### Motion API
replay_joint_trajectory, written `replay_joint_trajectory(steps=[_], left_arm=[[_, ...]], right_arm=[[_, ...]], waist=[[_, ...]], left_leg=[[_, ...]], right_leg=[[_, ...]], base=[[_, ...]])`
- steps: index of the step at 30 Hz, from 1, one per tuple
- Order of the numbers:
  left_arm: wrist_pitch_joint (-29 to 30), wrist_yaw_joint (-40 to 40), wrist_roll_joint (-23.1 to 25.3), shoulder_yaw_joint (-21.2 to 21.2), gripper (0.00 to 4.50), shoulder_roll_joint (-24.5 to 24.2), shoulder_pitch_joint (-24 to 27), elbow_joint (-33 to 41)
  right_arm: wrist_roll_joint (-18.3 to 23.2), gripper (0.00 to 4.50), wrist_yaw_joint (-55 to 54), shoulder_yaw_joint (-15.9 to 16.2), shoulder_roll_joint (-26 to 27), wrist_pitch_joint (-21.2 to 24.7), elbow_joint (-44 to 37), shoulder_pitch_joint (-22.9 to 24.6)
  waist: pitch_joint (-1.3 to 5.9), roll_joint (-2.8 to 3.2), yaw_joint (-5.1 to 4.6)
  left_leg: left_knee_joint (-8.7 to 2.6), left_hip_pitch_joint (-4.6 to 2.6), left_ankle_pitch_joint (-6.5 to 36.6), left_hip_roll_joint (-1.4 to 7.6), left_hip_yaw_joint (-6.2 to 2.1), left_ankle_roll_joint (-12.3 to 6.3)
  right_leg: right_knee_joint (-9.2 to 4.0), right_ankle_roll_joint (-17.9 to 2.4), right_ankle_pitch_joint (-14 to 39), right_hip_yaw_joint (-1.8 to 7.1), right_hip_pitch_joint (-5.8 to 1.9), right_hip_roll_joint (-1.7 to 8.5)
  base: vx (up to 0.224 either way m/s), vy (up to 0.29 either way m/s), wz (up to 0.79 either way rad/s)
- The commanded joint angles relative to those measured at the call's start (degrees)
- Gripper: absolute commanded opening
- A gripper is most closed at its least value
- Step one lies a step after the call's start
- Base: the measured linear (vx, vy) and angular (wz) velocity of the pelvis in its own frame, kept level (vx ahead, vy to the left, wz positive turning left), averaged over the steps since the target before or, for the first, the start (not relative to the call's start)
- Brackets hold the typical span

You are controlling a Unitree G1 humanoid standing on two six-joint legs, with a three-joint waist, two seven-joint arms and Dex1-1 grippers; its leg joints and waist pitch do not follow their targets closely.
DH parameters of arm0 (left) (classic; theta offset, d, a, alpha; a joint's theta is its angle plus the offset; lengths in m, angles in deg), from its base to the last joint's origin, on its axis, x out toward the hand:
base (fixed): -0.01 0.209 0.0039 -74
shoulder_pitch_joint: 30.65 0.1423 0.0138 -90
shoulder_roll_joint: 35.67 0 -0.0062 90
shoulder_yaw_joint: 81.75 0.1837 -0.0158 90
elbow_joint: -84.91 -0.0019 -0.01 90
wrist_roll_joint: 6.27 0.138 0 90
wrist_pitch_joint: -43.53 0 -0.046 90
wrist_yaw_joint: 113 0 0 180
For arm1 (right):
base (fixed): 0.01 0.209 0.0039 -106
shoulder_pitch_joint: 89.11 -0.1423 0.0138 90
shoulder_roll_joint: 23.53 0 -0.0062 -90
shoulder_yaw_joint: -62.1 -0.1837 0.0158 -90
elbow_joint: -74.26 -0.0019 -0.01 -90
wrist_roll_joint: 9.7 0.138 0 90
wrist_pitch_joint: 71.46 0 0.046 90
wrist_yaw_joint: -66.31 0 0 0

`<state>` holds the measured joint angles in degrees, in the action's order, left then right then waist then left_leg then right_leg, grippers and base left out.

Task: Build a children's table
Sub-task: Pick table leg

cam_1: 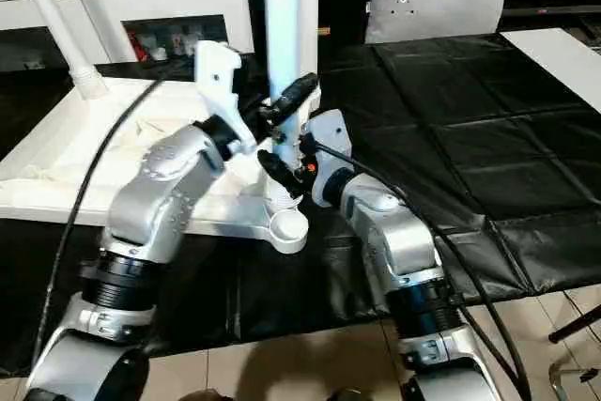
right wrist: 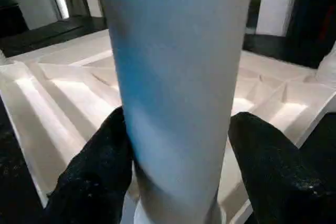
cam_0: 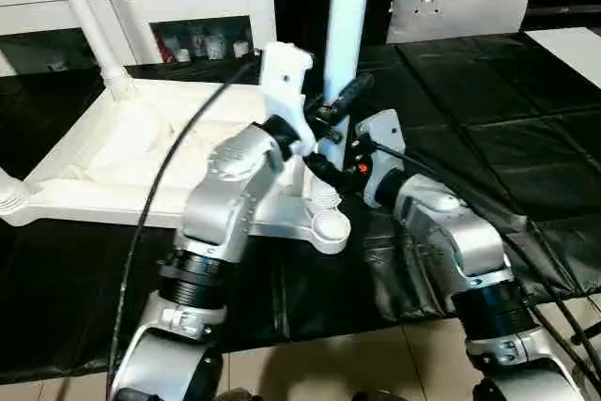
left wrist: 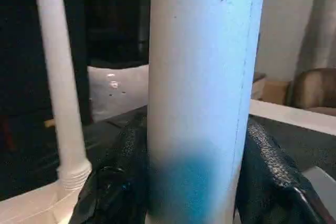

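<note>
- Fingers (left wrist: 113, 182) of the left gripper (cam_0: 324, 115) clamp the upright leg (cam_0: 346, 16); the right gripper (cam_1: 282, 133) straddles it too, one pad touching, grip uncertain.
- Leg stands in the tabletop's (cam_0: 103, 152) corner socket at 3 o'clock; seating seems unfinished.
- Another leg (cam_0: 89, 21) stands fitted at 11 o'clock.
- Tabletop lies upside down on black sheeting (cam_0: 488, 129), white, ribbed.
</note>
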<state>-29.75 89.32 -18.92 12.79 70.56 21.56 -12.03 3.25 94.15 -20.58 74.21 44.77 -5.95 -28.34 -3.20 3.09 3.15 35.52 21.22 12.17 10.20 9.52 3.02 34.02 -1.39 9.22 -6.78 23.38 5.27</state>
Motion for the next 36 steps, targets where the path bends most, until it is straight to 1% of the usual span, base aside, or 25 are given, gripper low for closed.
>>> replay_joint_trajectory(steps=[1,2,3,4,5,9,11,12,13,15,18,19,20,21,22,23,24,25,27,29,31,33,34,35,36], left_arm=[[-1.14,-0.88,0.65,-0.06,1.77,0.15,-1.19,0.38],[-1.3,-0.99,0.79,-0.01,1.77,0.19,-1.2,0.24],[-1.41,-1.06,0.89,0.04,1.77,0.23,-1.2,0.14],[-1.54,-1.21,1.02,0.08,1.77,0.28,-1.2,0.07],[-1.68,-1.38,1.15,0.12,1.77,0.35,-1.18,-0.02],[-1.69,-1.83,1.16,-0.05,1.77,0.55,-1.17,-0.06],[-1.49,-2.11,1.05,-0.29,1.77,0.6,-1.24,-0.05],[-1.06,-2.19,0.64,-0.66,1.77,0.6,-1.3,-0.07],[-0.97,-2.17,0.48,-0.77,1.77,0.61,-1.31,-0.1],[-0.66,-2.14,0.11,-1.06,1.77,0.68,-1.3,-0.07],[-0.05,-1.6,-0.22,-1.13,1.77,0.24,-1.31,-0.02],[0.13,-1.42,-0.2,-1.02,2.12,0.06,-1.33,-0.02],[2.43,0.99,-2.96,-1.5,2.33,-0.13,-1.29,0.11],[2.43,0.99,-2.96,-1.5,2.47,-0.13,-1.29,0.11],[3.49,2.66,-4.4,-1.72,2.47,-0.47,-1.14,0.15],[3.54,2.93,-4.69,-1.89,2.54,-0.52,-1.12,0.02],[3.45,3.47,-5.64,-2.86,2.54,-0.58,-1.12,-0.71],[3.4,3.45,-5.7,-2.98,2.84,-0.57,-1.13,-0.8],[3.53,4.18,-7.08,-4.0,2.9,-0.58,-1.25,-1.35],[6.09,7.99,-12.15,-6.04,3.01,-0.89,-1.3,-1.31],[8.05,10.73,-16.3,-8.03,3.28,-1.12,-1.47,-1.53],[8.61,11.48,-17.49,-8.72,3.35,-1.29,-1.66,-1.85],[10.88,12.81,-19.76,-9.45,3.43,-1.45,-1.77,-1.78],[11.97,13.46,-20.86,-9.74,3.5,-1.56,-1.79,-1.68],[16.17,16.52,-25.36,-10.68,3.54,-2.04,-1.74,-0.98]], right_arm=[[0.6,2.68,0.09,0.24,0.44,1.95,-0.39,0.36],[0.96,2.58,0.13,-0.06,0.66,2.63,-0.37,0.39],[1.21,2.49,0.16,-0.28,0.82,3.08,-0.35,0.41],[1.37,2.37,0.01,-0.46,1.0,3.33,-0.35,0.45],[1.34,2.27,-0.12,-0.51,1.06,3.18,-0.09,0.41],[1.6,1.98,0.04,-0.74,1.17,3.02,0.34,0.33],[1.87,1.93,0.5,-1.21,1.09,3.1,0.35,0.04],[2.19,1.91,1.17,-1.79,0.64,2.9,0.62,-0.5],[2.28,1.91,1.38,-1.97,0.47,2.85,0.74,-0.65],[2.42,1.9,2.91,-1.66,-0.17,2.02,0.57,-0.72],[3.9,1.89,5.45,-1.95,-1.32,2.79,-0.63,-0.58],[4.31,1.89,6.14,-2.04,-1.47,2.7,-0.88,-0.52],[4.95,1.89,8.28,-1.93,-2.36,2.23,-1.58,-0.29],[4.95,1.88,8.28,-1.93,-2.36,2.23,-1.58,-0.29],[5.95,1.88,9.25,-2.51,-2.84,3.19,-2.21,-0.2],[6.35,1.88,9.54,-2.75,-3.0,3.65,-2.49,-0.24],[8.37,1.88,11.02,-3.91,-3.55,5.22,-3.73,-0.4],[8.63,1.88,11.2,-4.05,-3.59,5.34,-3.87,-0.41],[10.55,1.87,12.43,-5.2,-4.07,6.6,-4.77,-0.69],[13.49,1.87,17.7,-5.78,-6.74,7.79,-5.74,-0.61],[16.41,1.87,23.24,-6.17,-9.32,8.61,-6.58,-0.24],[17.38,1.87,25.37,-6.3,-10.25,8.73,-6.9,-0.08],[18.59,1.87,27.04,-6.48,-11.04,9.78,-7.38,0.06],[19.09,1.87,28.06,-6.52,-11.4,9.9,-7.66,0.19],[21.16,1.86,31.93,-6.51,-12.97,11.08,-8.7,0.62]], waist=[[4.26,-1.02,-0.13],[4.27,-0.84,-0.07],[4.3,-0.83,-0.11],[4.31,-0.83,-0.11],[4.3,-1.05,-0.17],[4.29,-0.97,-0.09],[4.33,-0.96,-0.09],[4.31,-1.11,-0.12],[4.3,-1.06,-0.08],[4.3,-1.09,-0.06],[4.33,-1.12,0.01],[4.38,-1.1,0.04],[4.37,-1.12,0.04],[4.39,-1.11,0.15],[4.33,-1.13,0.13],[4.35,-1.44,0.12],[4.33,-1.37,0.15],[4.37,-1.25,0.22],[4.4,-1.29,0.23],[4.42,-1.39,0.46],[4.37,-1.6,0.61],[4.42,-1.56,0.79],[4.41,-1.54,0.76],[4.4,-1.28,0.81],[4.42,-1.4,0.72]], left_leg=[[-4.15,0.15,5.98,2.44,-0.73,-3.26],[-4.17,0.14,5.69,2.47,-0.78,-3.35],[-4.16,0.17,5.57,2.51,-0.79,-3.36],[-4.15,0.07,5.49,2.53,-0.78,-3.32],[-4.15,0.12,5.36,2.53,-0.74,-3.39],[-4.1,0.18,5.21,2.48,-0.73,-3.38],[-4.05,0.18,4.8,2.49,-0.71,-3.57],[-4.07,0.17,4.87,2.51,-0.71,-3.58],[-4.06,0.16,4.98,2.48,-0.69,-3.62],[-4.04,0.16,5.16,2.47,-0.67,-3.68],[-3.97,0.24,4.61,2.44,-0.66,-4.03],[-3.93,0.21,4.52,2.46,-0.67,-4.26],[-3.93,0.23,4.5,2.46,-0.67,-4.35],[-3.9,0.2,4.52,2.43,-0.67,-4.34],[-3.9,0.16,4.78,2.41,-0.59,-4.61],[-3.91,0.25,4.58,2.42,-0.6,-4.79],[-3.92,0.22,4.37,2.41,-0.62,-4.93],[-3.86,0.19,4.04,2.47,-0.65,-5.27],[-3.83,0.27,3.85,2.44,-0.64,-5.27],[-3.71,0.12,4.24,2.22,-0.44,-5.46],[-3.71,0.25,3.87,2.34,-0.46,-5.77],[-3.64,0.22,3.85,2.34,-0.47,-6.11],[-3.61,0.29,3.49,2.28,-0.46,-6.23],[-3.64,0.32,3.07,2.36,-0.59,-6.31],[-3.58,0.3,3.15,2.3,-0.47,-6.26]], right_leg=[[-4.25,-8.0,15.55,3.28,-3.84,3.47],[-4.19,-8.16,15.35,3.26,-3.82,3.49],[-4.13,-8.15,15.1,3.26,-3.82,3.47],[-4.1,-8.24,14.76,3.26,-3.76,3.44],[-4.07,-8.3,14.52,3.29,-3.78,3.45],[-4.06,-8.36,14.71,3.3,-3.82,3.54],[-4.0,-8.42,14.27,3.32,-3.79,3.52],[-3.99,-8.46,14.27,3.32,-3.8,3.5],[-4.02,-8.46,14.5,3.31,-3.81,3.52],[-4.06,-8.36,14.92,3.28,-3.82,3.52],[-4.02,-8.41,14.54,3.31,-3.87,3.53],[-4.0,-8.51,14.27,3.29,-3.84,3.51],[-4.01,-8.52,14.2,3.29,-3.85,3.54],[-3.89,-8.73,14.26,3.27,-3.9,3.55],[-3.97,-8.93,14.41,3.28,-3.84,3.54],[-3.96,-8.94,14.36,3.28,-3.89,3.52],[-3.94,-9.03,14.3,3.27,-3.93,3.48],[-3.9,-9.17,13.91,3.29,-3.91,3.49],[-3.89,-8.97,13.98,3.22,-3.92,3.5],[-3.99,-9.23,15.1,3.17,-4.04,3.55],[-3.91,-9.37,14.81,3.19,-3.98,3.44],[-3.89,-9.38,14.8,3.17,-4.02,3.51],[-3.86,-9.22,15.22,3.09,-4.01,3.47],[-3.95,-9.13,15.41,3.05,-3.9,3.47],[-3.96,-9.23,15.55,3.01,-3.92,3.43]], base=[[0.0,0.0,0.0],[0.0,0.0,0.0],[0.0,0.0,0.0],[0.0,0.0,0.0],[0.0,0.0,0.0],[0.0,0.0,0.0],[0.0,0.0,0.0],[0.0,0.0,0.0],[0.0,0.0,0.0],[0.0,0.0,0.0],[0.0,0.0,0.0],[0.0,0.0,0.0],[0.0,0.0,0.0],[0.0,0.0,0.0],[0.0,0.0,0.0],[0.0,0.0,0.0],[0.0,0.0,0.0],[0.0,0.0,0.0],[0.0,0.0,0.0],[0.0,0.0,0.0],[0.0,0.0,0.0],[0.0,0.0,0.0],[0.0,0.0,0.0],[0.0,0.0,0.0],[0.0,0.0,0.0]])
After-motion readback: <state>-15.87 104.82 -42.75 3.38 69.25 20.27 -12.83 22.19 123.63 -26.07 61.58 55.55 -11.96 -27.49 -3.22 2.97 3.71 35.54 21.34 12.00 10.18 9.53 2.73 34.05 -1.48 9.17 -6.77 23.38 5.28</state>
